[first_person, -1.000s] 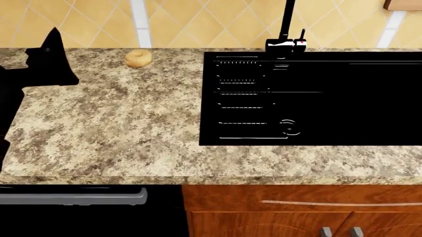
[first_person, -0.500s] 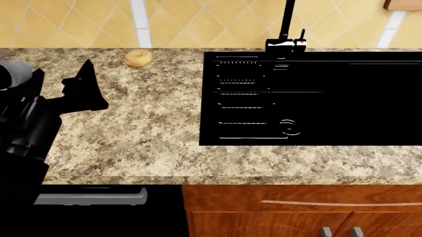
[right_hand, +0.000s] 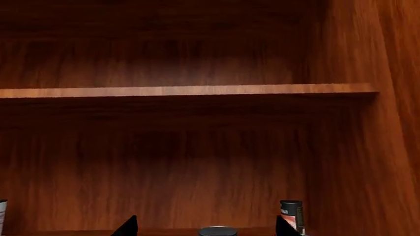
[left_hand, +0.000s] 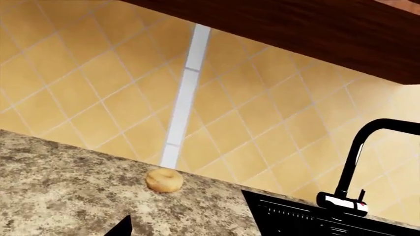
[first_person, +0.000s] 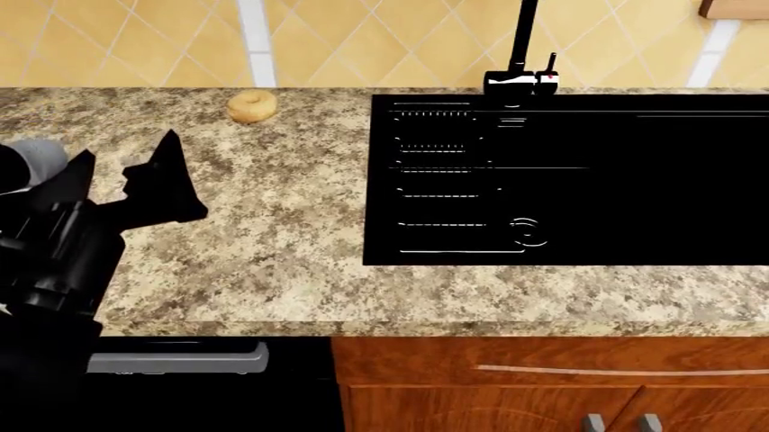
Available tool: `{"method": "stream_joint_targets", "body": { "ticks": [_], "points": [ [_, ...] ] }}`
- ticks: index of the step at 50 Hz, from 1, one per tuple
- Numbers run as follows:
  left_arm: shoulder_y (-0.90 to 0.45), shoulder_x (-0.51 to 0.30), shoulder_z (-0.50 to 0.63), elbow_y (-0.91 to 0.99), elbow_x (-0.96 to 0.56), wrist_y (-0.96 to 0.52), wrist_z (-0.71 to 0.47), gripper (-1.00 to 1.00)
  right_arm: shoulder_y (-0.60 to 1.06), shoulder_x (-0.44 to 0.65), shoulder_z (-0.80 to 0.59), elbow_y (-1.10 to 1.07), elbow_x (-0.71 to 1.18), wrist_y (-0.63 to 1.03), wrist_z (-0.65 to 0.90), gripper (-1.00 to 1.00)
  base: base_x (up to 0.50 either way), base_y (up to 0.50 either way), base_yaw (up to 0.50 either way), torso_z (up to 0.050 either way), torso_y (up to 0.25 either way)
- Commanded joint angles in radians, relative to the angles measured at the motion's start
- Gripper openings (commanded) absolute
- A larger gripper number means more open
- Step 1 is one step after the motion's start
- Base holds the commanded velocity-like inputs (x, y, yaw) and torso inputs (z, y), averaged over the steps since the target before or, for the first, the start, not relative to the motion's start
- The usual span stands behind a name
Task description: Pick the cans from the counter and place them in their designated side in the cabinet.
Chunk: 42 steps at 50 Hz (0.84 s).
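Our left gripper point(first_person: 157, 180) moved farther over counter point(first_person: 276, 225), nearer sink point(first_person: 577, 180); claw grip unclear. Counter speckled beige-brown.

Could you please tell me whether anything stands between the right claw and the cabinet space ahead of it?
A dark round-topped thing shows low between its fingertips. Ahead of the right claw the cabinet is open to its back wall under the shelf. One can stands off by the side wall, beyond a fingertip.
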Motion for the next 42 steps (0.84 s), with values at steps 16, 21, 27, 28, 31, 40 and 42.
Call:
{"method": "stream_joint_targets", "body": {
  "ticks": [16,21,27,28,31,40,42],
  "points": [
    [0.024,-0.002,-0.004,0.012,-0.010,0.009,-0.010,1.00,-2.441,0.038,0.341,-1.806,-0.302,-0.657,0.004,1.00,0.00,0.00,0.00,0.000,0.000],
    [0.026,-0.002,0.000,0.007,-0.005,0.015,-0.008,1.00,-2.443,0.036,0.303,-1.696,-0.323,-0.716,0.042,1.00,0.00,0.00,0.00,0.000,0.000],
    [0.030,-0.002,0.004,0.000,0.001,0.021,-0.005,1.00,-2.418,0.040,0.258,-1.556,-0.332,-0.772,0.078,1.00,0.00,0.00,0.00,0.000,0.000],
    [0.031,-0.002,0.004,0.000,0.001,0.022,-0.005,1.00,-2.423,0.042,0.255,-1.545,-0.328,-0.780,0.082,1.00,0.00,0.00,0.00,0.000,0.000],
    [0.033,-0.002,0.006,-0.002,0.004,0.025,-0.003,1.00,-2.441,0.050,0.249,-1.532,-0.315,-0.795,0.090,1.00,0.00,0.00,0.00,0.000,0.000],
    [0.041,-0.004,0.005,-0.003,0.002,0.028,-0.004,1.00,-2.479,0.074,0.242,-1.561,-0.297,-0.791,0.105,1.00,0.00,0.00,0.00,0.000,0.000],
    [0.041,-0.004,0.007,-0.006,0.004,0.031,-0.002,1.00,-2.479,0.077,0.239,-1.565,-0.295,-0.788,0.108,1.00,0.00,0.00,0.00,0.000,0.000]
  ]
}}
